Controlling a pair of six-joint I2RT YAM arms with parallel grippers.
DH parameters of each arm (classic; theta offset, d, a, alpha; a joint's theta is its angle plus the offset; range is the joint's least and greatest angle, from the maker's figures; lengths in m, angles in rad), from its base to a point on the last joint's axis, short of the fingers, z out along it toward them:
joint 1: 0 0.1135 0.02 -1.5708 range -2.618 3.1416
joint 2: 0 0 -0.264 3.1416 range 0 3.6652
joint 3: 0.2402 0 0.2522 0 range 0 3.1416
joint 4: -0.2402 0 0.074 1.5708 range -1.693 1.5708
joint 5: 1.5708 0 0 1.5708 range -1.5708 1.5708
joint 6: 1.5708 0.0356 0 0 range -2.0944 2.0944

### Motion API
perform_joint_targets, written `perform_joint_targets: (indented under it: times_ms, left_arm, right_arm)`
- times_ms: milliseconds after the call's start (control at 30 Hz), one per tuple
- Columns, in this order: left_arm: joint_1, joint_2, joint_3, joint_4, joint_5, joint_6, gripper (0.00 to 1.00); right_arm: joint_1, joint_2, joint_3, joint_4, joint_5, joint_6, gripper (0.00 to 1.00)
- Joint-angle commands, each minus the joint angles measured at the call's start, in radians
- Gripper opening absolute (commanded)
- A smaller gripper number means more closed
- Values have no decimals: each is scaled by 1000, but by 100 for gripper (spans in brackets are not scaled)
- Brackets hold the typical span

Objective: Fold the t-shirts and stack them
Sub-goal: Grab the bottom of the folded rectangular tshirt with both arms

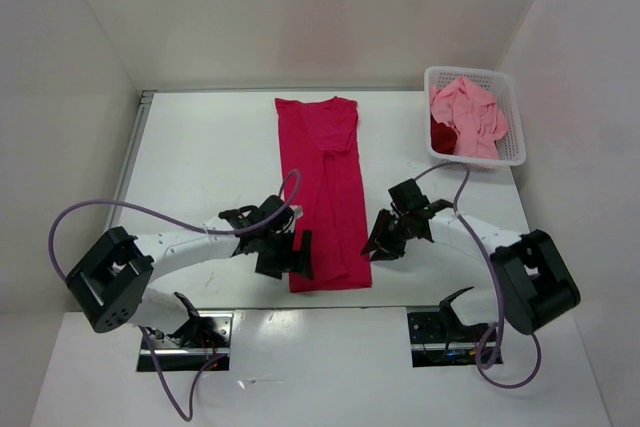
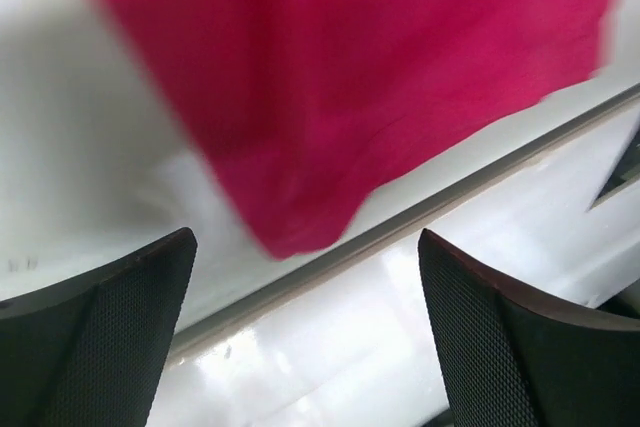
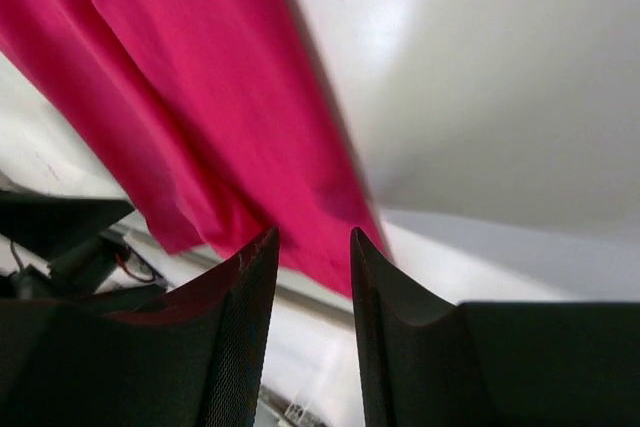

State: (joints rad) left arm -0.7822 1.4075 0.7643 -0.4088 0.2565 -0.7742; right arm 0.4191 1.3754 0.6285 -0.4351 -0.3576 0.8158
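A bright magenta-red t-shirt (image 1: 325, 177) lies as a long narrow strip down the middle of the table, collar end far from the arms. My left gripper (image 1: 303, 253) hangs at the strip's near left corner, open wide. In the left wrist view nothing sits between its fingers (image 2: 120, 327), and the shirt's corner (image 2: 350, 67) lies just beyond them. My right gripper (image 1: 376, 244) is at the near right edge, open with a narrow empty gap (image 3: 313, 235) and the shirt (image 3: 170, 77) past its tips. A salmon pink t-shirt (image 1: 468, 112) and a dark crimson one (image 1: 443, 137) lie in the basket.
The white mesh basket (image 1: 475, 72) stands at the far right corner of the table. White walls close in the back and both sides. A metal strip (image 2: 470, 182) runs along the table's near edge, just in front of the shirt's hem.
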Motion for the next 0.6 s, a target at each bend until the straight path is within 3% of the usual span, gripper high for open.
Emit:
perform_joint_targets:
  times_ms: [0, 133, 567]
  left_arm:
    - [21, -79, -98, 44, 69, -141, 97]
    - [61, -145, -140, 47, 61, -166, 70]
    - [74, -33, -160, 128, 147, -157, 49]
  right_arm:
    - [32, -116, -65, 22, -7, 117, 40]
    - [41, -203, -130, -8, 15, 160, 40]
    - [90, -216, -208, -1, -9, 203, 43]
